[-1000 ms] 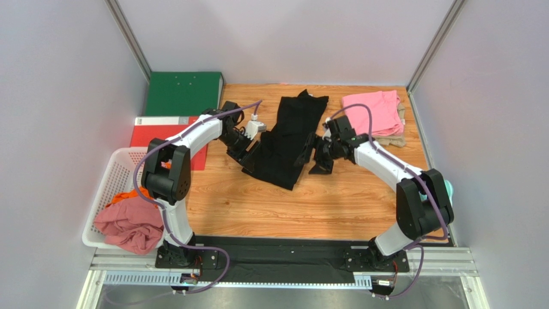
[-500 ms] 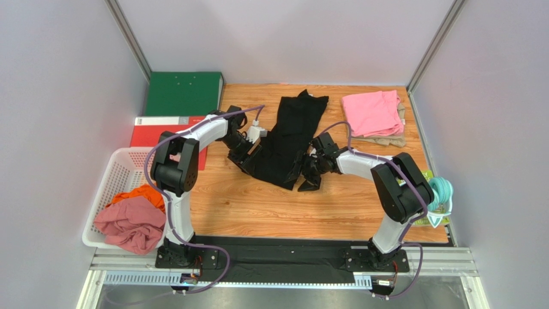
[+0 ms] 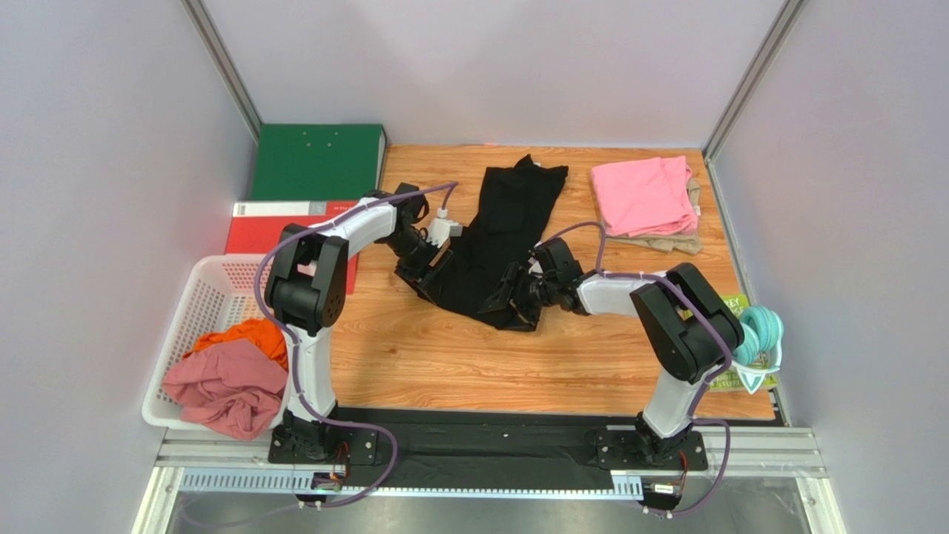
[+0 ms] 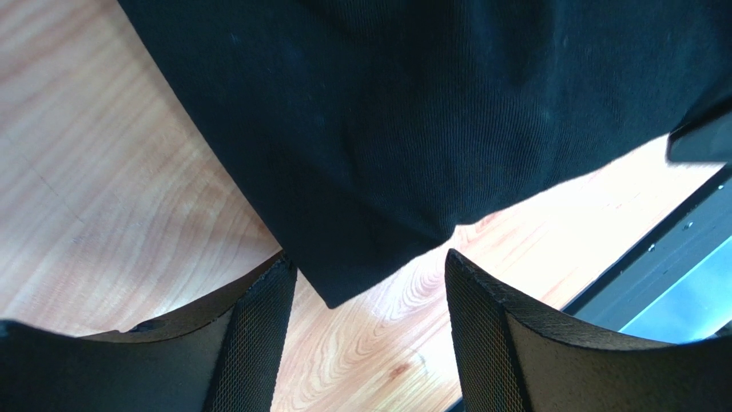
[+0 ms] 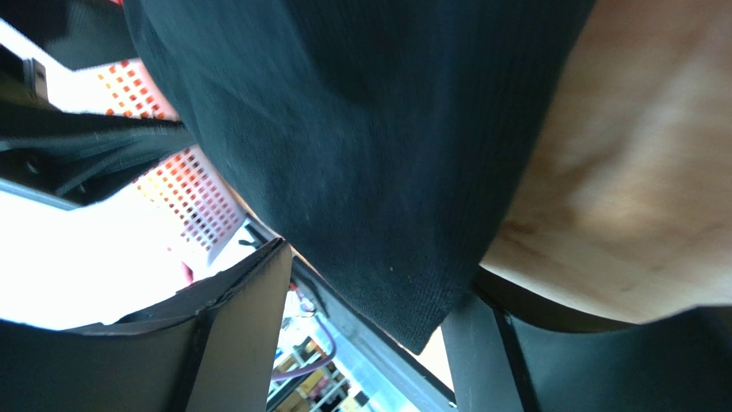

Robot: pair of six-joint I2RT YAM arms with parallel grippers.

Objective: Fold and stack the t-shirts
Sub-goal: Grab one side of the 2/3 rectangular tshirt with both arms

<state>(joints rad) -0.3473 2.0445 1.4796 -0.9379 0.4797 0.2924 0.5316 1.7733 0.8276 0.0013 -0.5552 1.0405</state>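
A black t-shirt (image 3: pixel 507 228), folded into a long strip, lies mid-table. My left gripper (image 3: pixel 428 274) sits low at its near left edge, open, and the shirt's corner (image 4: pixel 344 287) lies between the fingers (image 4: pixel 258 330) on the wood. My right gripper (image 3: pixel 524 303) is at the near right end, open, with another black corner (image 5: pixel 417 330) hanging between its fingers (image 5: pixel 245 335). A folded pink shirt (image 3: pixel 643 194) rests on a beige one (image 3: pixel 668 240) at the back right. Orange (image 3: pixel 240 334) and dusty-rose (image 3: pixel 223 389) shirts lie crumpled in the basket.
A white mesh basket (image 3: pixel 206 289) stands at the left edge. Green (image 3: pixel 316 162) and red (image 3: pixel 267 228) binders lie at the back left. A teal coiled bundle (image 3: pixel 761 334) sits at the right edge. Bare wood (image 3: pixel 479 367) stretches in front of the black shirt.
My right gripper has swung left and nearer, from beside the black shirt's right edge to its near end. The left gripper has shifted slightly along the left edge.
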